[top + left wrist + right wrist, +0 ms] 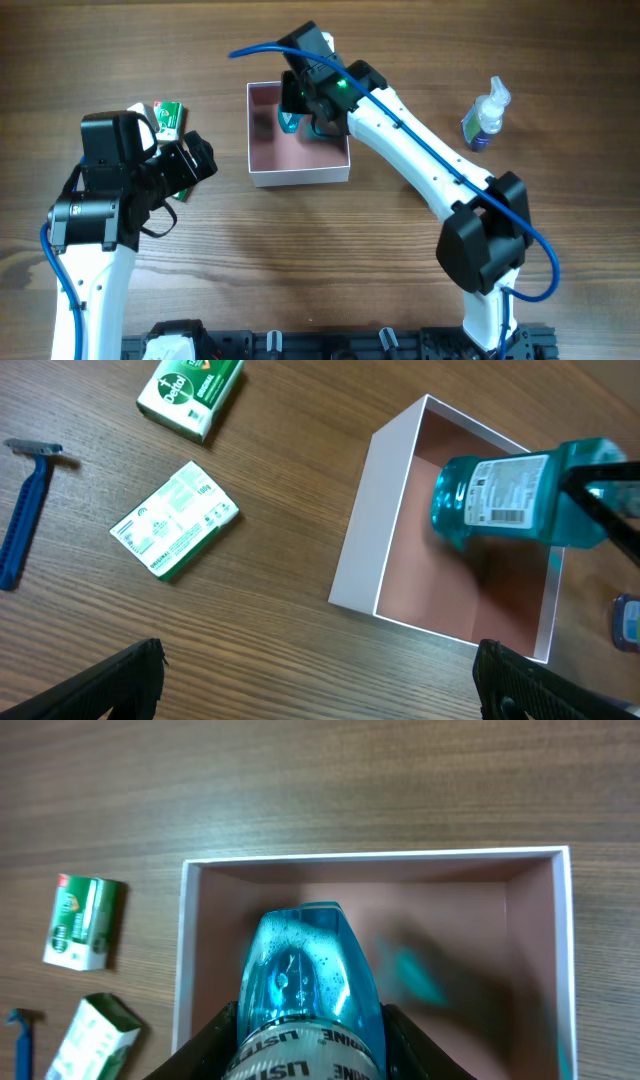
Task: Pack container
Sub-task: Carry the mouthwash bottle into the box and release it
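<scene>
The container (298, 176) is a square white box with a dusty-pink inside; it also shows in the left wrist view (360, 530) and the right wrist view (560, 920). My right gripper (305, 108) is shut on a teal mouthwash bottle (310, 980) and holds it over the box's inside, above the floor; the bottle also shows in the left wrist view (505, 495). My left gripper (320, 685) is open and empty over bare wood left of the box. Two green soap boxes (175, 518) (192, 395) and a blue razor (25, 510) lie left of the container.
A small spray bottle (485, 112) stands at the right of the table. One soap box shows by my left arm in the overhead view (168, 117).
</scene>
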Action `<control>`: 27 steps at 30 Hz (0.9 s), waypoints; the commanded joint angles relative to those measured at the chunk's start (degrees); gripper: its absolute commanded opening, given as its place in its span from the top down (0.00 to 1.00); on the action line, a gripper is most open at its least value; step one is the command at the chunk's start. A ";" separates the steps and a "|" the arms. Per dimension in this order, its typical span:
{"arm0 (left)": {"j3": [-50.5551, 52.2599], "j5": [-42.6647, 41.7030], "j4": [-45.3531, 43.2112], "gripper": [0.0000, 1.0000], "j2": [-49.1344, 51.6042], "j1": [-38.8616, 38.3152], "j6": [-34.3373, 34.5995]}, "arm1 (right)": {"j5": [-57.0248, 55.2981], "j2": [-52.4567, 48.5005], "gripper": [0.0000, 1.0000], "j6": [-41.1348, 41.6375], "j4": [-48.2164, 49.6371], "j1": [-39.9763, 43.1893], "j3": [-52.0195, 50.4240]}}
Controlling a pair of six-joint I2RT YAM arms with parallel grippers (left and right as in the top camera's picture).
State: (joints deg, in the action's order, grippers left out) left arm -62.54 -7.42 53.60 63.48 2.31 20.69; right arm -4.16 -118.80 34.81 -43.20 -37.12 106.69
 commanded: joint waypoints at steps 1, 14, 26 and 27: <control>-1.22 -0.90 -0.13 0.00 -0.09 -0.17 -0.72 | -1.05 -2.38 0.95 -1.11 0.76 0.09 1.57; -1.22 -0.90 -0.13 0.00 -0.09 -0.17 -0.72 | -1.44 -3.26 0.70 -1.90 0.61 0.09 1.57; -1.22 -0.90 -0.15 0.00 -0.09 -0.17 -0.72 | -0.72 -3.26 0.36 -5.05 0.81 0.07 1.57; -1.22 -0.87 -0.15 0.00 -0.09 -0.17 -0.74 | -0.74 -3.26 0.36 -5.05 0.79 0.07 1.57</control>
State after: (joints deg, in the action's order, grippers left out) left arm -62.54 -7.42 53.58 63.48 2.31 20.69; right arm -4.56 -122.17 31.00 -42.61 -37.12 106.78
